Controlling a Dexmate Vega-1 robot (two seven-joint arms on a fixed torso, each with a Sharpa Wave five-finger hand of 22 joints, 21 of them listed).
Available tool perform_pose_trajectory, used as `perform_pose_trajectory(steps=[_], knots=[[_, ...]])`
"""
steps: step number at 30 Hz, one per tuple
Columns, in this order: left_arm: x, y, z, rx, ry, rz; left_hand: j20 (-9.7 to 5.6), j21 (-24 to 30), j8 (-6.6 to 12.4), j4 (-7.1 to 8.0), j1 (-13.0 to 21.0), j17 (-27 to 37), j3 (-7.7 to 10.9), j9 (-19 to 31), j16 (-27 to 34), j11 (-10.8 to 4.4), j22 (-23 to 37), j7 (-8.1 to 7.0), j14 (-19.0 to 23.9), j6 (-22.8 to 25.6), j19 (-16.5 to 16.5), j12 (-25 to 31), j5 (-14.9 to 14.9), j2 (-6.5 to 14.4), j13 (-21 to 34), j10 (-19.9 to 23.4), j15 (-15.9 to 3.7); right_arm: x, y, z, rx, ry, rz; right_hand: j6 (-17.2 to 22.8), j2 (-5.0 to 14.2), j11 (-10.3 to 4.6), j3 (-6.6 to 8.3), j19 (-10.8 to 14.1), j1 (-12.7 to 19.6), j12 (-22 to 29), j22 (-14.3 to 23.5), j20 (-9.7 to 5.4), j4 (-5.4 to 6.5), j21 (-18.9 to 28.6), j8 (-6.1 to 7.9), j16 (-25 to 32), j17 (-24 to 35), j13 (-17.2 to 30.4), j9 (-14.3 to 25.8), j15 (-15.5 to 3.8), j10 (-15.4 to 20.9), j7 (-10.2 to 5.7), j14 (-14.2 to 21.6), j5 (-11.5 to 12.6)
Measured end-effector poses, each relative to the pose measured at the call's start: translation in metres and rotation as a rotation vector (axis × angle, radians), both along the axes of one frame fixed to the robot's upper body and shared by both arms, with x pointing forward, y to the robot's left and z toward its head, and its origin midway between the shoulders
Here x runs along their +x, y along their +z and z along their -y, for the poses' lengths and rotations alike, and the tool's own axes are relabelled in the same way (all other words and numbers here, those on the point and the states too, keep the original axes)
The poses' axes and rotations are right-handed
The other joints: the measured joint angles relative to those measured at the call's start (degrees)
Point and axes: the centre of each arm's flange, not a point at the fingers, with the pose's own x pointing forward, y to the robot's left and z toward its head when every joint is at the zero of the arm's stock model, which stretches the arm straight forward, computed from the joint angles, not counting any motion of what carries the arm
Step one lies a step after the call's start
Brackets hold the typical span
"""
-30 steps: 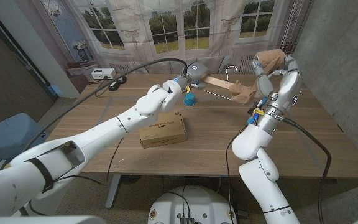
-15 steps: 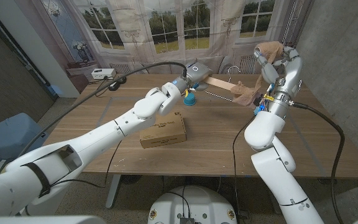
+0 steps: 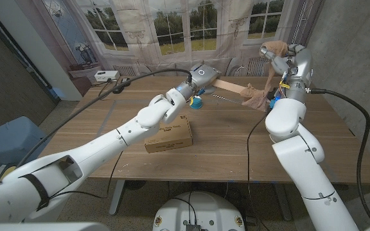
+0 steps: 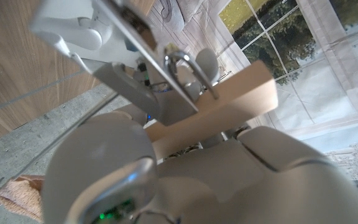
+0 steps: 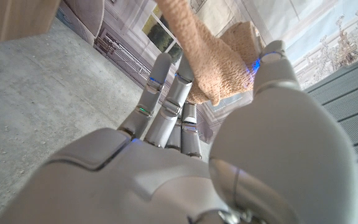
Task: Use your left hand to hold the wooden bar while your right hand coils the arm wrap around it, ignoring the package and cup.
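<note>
package before cup, bar perhaps behind

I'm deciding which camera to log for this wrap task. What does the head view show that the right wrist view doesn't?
Head view alone: the left hand holding the wooden bar, plus the blue cup and the package on the table. Right wrist view alone: a close look at the fingers pinching the fabric. Both: the right hand raised, holding the tan arm wrap.
</note>
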Motion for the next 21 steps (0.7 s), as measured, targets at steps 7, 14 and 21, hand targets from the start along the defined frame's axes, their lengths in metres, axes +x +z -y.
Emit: perform_pose_trajectory(steps=[7, 14, 21], knots=[[-0.006, -0.002, -0.003, -0.016, -0.023, 0.046, 0.0, -0.24, 0.45, 0.25, -0.36, -0.01, -0.25, 0.99, 0.22, -0.28, 0.0, -0.42, 0.0, -0.42, 0.0, 0.55, 0.33, -0.09, 0.29, -0.31, 0.0, -0.004, 0.015, 0.005, -0.013, 0.006, -0.076, 0.0, 0.0, 0.0, 0.0, -0.75, 0.0, -0.46, -0.17, 0.13, 0.0, -0.43, -0.34, -0.63, -0.8, 2.01, -0.15, 0.53, 0.0, 0.0, -0.53, -0.01], [-0.01, -0.004, -0.006, -0.029, -0.042, 0.077, 0.0, -0.45, 1.19, 0.31, -0.36, -0.27, -0.32, 1.87, 0.21, -0.26, -0.17, -0.53, -0.01, -0.56, -0.01, 1.14, 0.52, -0.09, 0.3, -0.43, 0.0, -0.004, 0.023, 0.01, -0.021, 0.001, -0.17, 0.01, 0.0, 0.0, 0.0, -1.06, 0.0, -0.96, -0.16, -0.18, 0.0, -0.43, -0.59, -1.07, -1.07, 2.19, -0.41, 0.73, 0.0, -0.01, -0.96, 0.13], [-0.014, -0.005, -0.007, -0.04, -0.078, 0.107, 0.0, -0.68, 1.82, 0.38, -0.59, -0.18, -0.39, 2.64, 0.49, -0.45, -0.28, -0.62, -0.13, -0.82, -0.01, 2.1, 0.81, -0.31, 0.29, -0.66, -0.12, -0.006, 0.033, 0.014, -0.033, -0.016, -0.229, 0.52, 0.01, 0.0, 0.0, -1.06, -0.01, -1.39, -0.02, -0.18, 0.0, -0.43, -0.9, -1.07, -1.01, 4.15, -0.76, 0.73, 0.0, 0.11, -0.96, 0.19]])
